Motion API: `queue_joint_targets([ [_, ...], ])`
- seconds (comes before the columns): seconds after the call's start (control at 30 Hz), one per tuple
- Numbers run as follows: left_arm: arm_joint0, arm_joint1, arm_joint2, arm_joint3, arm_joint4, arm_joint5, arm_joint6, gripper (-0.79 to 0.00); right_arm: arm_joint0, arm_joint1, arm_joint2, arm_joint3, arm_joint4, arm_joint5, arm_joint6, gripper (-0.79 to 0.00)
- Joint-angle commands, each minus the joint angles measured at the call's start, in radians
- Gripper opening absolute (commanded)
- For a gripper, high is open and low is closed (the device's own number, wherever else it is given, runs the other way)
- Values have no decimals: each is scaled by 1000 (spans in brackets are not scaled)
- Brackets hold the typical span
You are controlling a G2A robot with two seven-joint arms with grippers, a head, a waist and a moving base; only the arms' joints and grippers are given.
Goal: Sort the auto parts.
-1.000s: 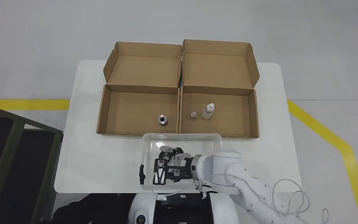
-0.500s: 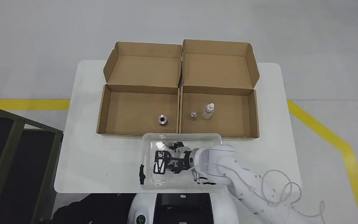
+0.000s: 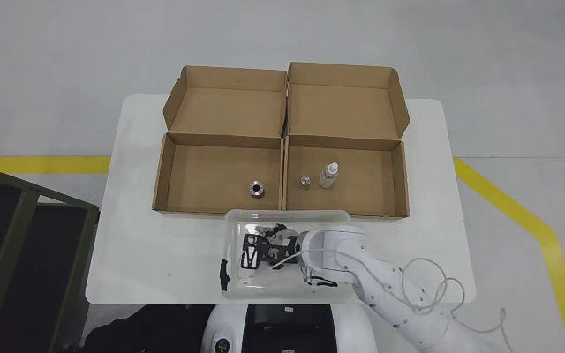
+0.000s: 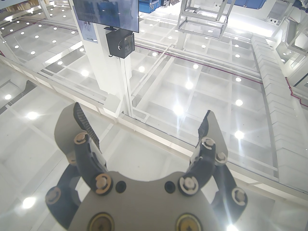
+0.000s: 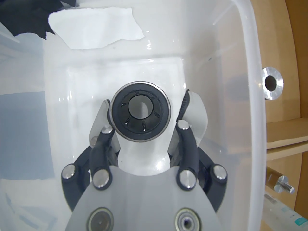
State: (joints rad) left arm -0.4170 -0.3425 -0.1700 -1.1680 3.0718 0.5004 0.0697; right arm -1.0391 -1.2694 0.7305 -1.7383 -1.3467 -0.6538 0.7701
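Right gripper [image 5: 146,100]: down inside the clear bin [image 5: 250,49], fingers spread to either side of a black bearing [image 5: 158,121]. One finger looks to be touching the bearing's rim and the other stands just off it with a gap. Nothing is clamped. The bearing lies flat on the bin floor, bore up, between the fingertips.

Ahead of the fingertips, at the bin's end wall: a ragged black scrap [image 5: 36,13]. Cannot tell what it is.

Off the gripper's flank, past the bin's long wall: a cardboard box [image 3: 161,172] with one flanged metal ring [image 5: 272,82] in it.

Farther back, level with the forearm: a second box [image 3: 399,176] with a small bolt [image 5: 284,186] and a white bottle-shaped part [image 3: 328,174], near each other but apart.

Left gripper [image 4: 142,110]: well away from the work, pointed at the ceiling, fingers spread wide, empty.

Progress, as I judge it: three parts are already boxed. The bearing is the one part I can make out in the bin, though the arm covers part of the bin from above. Left to do: close on it, lift it clear of the wall and drop it in its box.
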Motion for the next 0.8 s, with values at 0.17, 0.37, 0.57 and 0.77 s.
queue_joint_targets([
  [0.17, 0, 0, 0, 0, 0, 0, 0, 0, -9, 2, -1, -5, 6, -12, -6, -600],
  [0.37, 0, 0, 0, 0, 0, 0, 0, 0, -26, 8, 11, -47, 26, -27, -12, -785],
  [0.57, 0, 0, 0, 0, 0, 0, 0, 0, -51, 19, 39, -98, 48, -42, -18, -785],
  [0.77, 0, 0, 0, 0, 0, 0, 0, 0, -80, 32, 85, -137, 99, -62, -51, -785],
])
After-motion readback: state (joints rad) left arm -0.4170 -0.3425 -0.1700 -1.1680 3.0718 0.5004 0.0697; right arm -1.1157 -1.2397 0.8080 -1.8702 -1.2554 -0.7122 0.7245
